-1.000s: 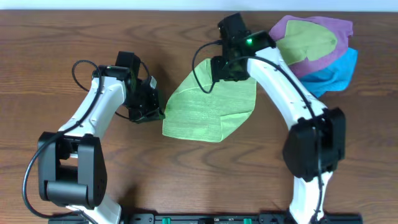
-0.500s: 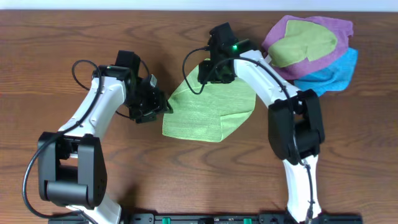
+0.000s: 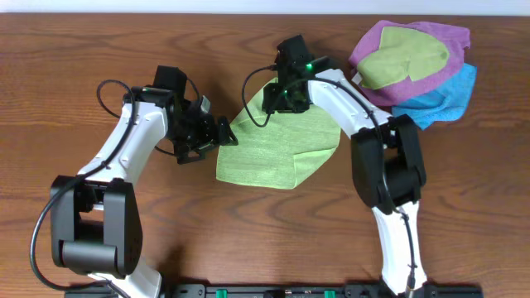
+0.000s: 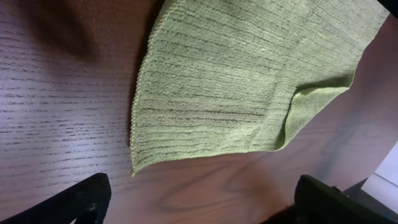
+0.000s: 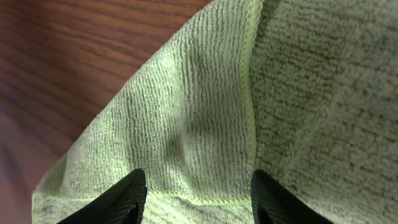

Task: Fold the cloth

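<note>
- The cloth (image 3: 277, 149) lay flat on the table (image 3: 99, 50), roughly centre, between the two arms.
- Progress, my read: partly done at best. The outline was lopsided, not a clean rectangle. A small flap (image 4: 311, 99) was turned over at one side, and the right wrist view showed a hem (image 5: 249, 93) running across the fabric, so one layer sat on another there.
- What's left: a proper fold. The edges did not line up and no neat half was visible. I couldn't see a white tag in any view.
- Left gripper (image 4: 202, 199): jaws wide apart, holding nothing, just off the cloth's left side. One free corner (image 4: 134, 168) lay just ahead of it on bare wood — probably the easiest pick point.
- Right gripper (image 5: 199, 196): fingers apart, nothing clamped, low over the far part of the cloth. I can't tell whether the tips touched the fabric.
- Edges: the left and near edges were fully exposed and lying flat. The far edge was partly hidden under the right arm in the overhead view.
- Room: there was plenty of bare table left of the cloth and in front of it — good for dragging or laying a fold.
- The right side was tighter. The right arm crossed it, and a pile sat at the far right corner: purple cloth (image 3: 451, 37) with an olive-green cloth (image 3: 406, 60) on top and a blue cloth (image 3: 447, 91) below. The pile was near the target but not touching it.
- Risk, as a judgement: a sweep to the right could snag that pile.
</note>
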